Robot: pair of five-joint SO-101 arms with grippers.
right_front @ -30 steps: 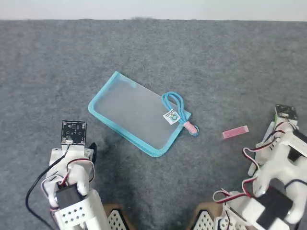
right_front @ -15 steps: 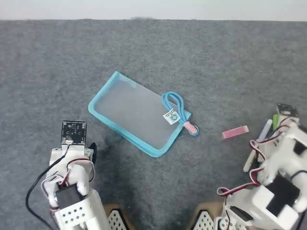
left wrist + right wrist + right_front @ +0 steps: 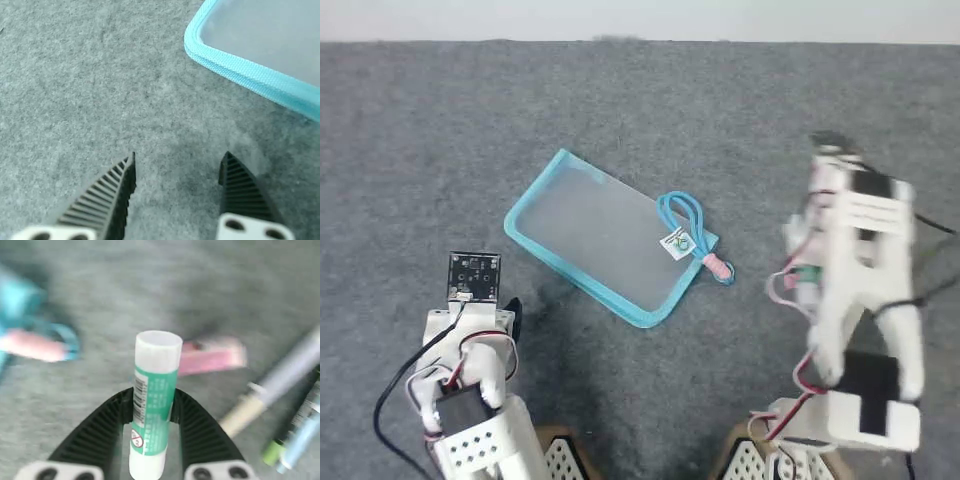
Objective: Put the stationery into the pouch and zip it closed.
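- Glue stick (image 3: pixel 152 390), white with a green label, gripped between the 2 fingers of the right gripper (image 3: pixel 152 394).
- Pink eraser (image 3: pixel 212 356) and pens (image 3: pixel 280 385) lie on the worktop (image 3: pixel 420 130) beneath.
- Pouch (image 3: pixel 605 240) lies flat mid-worktop.
- Left gripper (image 3: pixel 177 162) hangs by a pouch corner, fingers spread wide, holding nothing.

One flat translucent pouch with turquoise edging (image 3: pixel 605 238), ahead of the left arm's jaws, which stand apart; one turquoise cord loop (image 3: pixel 664 209) and one pink zip pull (image 3: pixel 718 266) on it; one white-and-green cylindrical glue stick (image 3: pixel 152 400), clamped between the right arm's jaws; one flat pink rectangular eraser (image 3: pixel 212 356) just beyond those jaws; at least three pens off to their side, one pale lilac pen with a cream end (image 3: pixel 277 380), one black pen with a green tip (image 3: pixel 292 442), one light blue pen; whether more lie there cannot be told; one grey felt worktop (image 3: pixel 440 120).
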